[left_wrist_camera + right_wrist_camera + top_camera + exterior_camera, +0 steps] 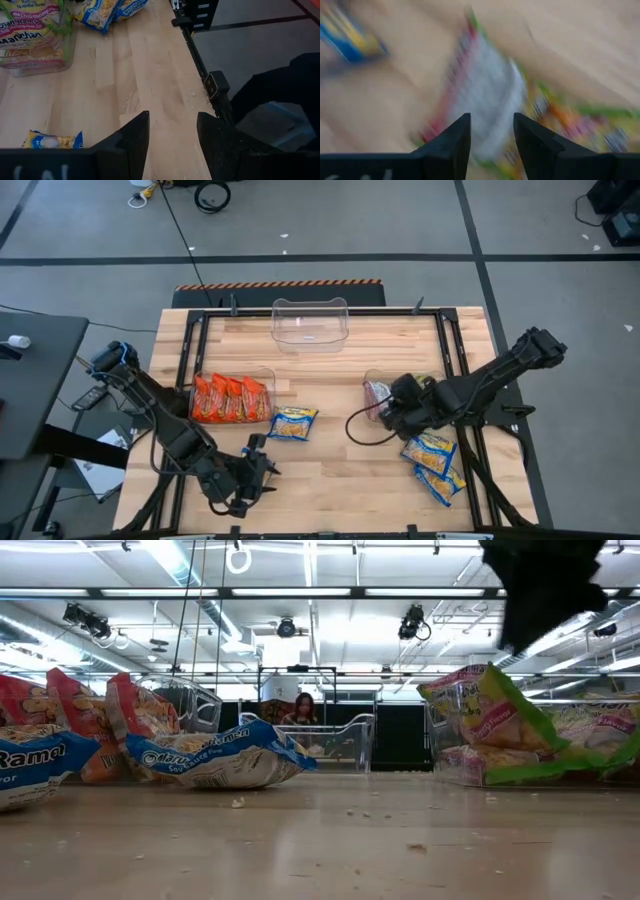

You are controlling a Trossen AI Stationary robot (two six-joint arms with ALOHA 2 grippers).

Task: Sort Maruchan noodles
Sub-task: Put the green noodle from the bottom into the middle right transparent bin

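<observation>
Orange-red packets (230, 398) stand on edge in a clear bin on the table's left. Silver-white packets with green and pink print (377, 394) (520, 725) sit in a clear bin right of centre. One blue-and-yellow packet (293, 423) lies flat mid-table, and two more (434, 462) lie near the right edge. My right gripper (393, 408) (491, 135) is open just above the silver-white packets (490, 95). My left gripper (252, 470) (172, 135) is open over bare wood near the near edge, close to the lone blue-and-yellow packet (52, 141).
An empty clear bin (310, 325) stands at the far edge, centre. A black metal frame (455, 350) runs along the table's sides. Crumbs dot the wood (415, 845). Bare wood lies between the two filled bins. A person (303, 708) stands far behind the table.
</observation>
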